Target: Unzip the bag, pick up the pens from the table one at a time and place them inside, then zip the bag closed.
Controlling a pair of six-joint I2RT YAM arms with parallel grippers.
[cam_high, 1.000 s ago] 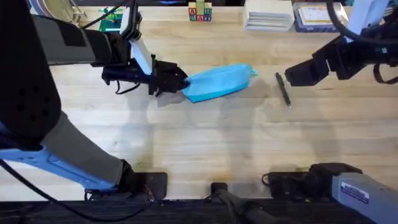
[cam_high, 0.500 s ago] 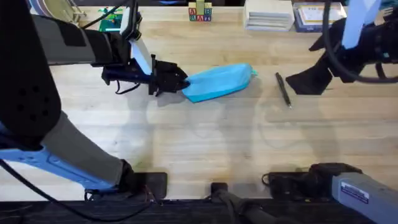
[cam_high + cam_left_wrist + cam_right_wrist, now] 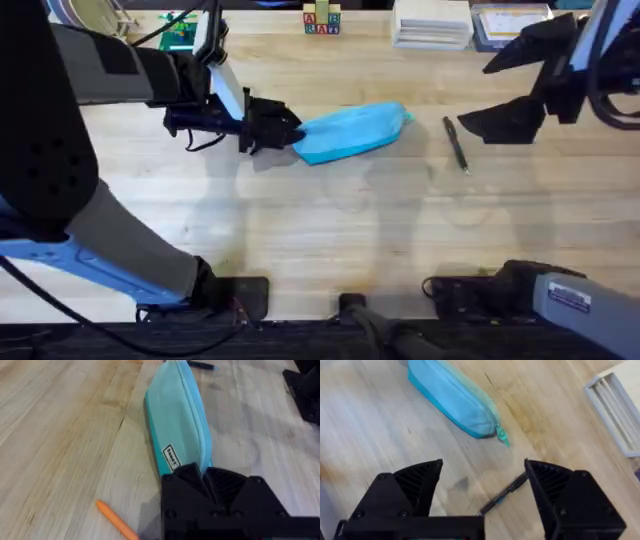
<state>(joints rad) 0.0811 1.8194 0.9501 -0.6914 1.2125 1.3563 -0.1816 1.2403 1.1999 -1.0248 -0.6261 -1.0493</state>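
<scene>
The light-blue bag [image 3: 352, 131] lies zipped on the table [image 3: 320, 230], its teal pull [image 3: 501, 435] at the right end. My left gripper [image 3: 284, 130] is shut on the bag's left end [image 3: 204, 471]. An orange pen [image 3: 117, 521] lies on the wood right beside that gripper. The black pen [image 3: 455, 143] lies to the right of the bag [image 3: 452, 397] and shows again as the black pen [image 3: 505, 492] below my right gripper [image 3: 482, 487]. That right gripper [image 3: 512, 88] hangs open and wide above the table, holding nothing.
Along the far edge stand lettered blocks [image 3: 322, 20], a white tray [image 3: 432, 25], a blue box [image 3: 505, 25] and a green item [image 3: 180, 30]. Bare wood stretches in front of the bag.
The right gripper has turned and shifted slightly at the same height, its fingers still wide open. The left gripper and the bag have stayed put.
</scene>
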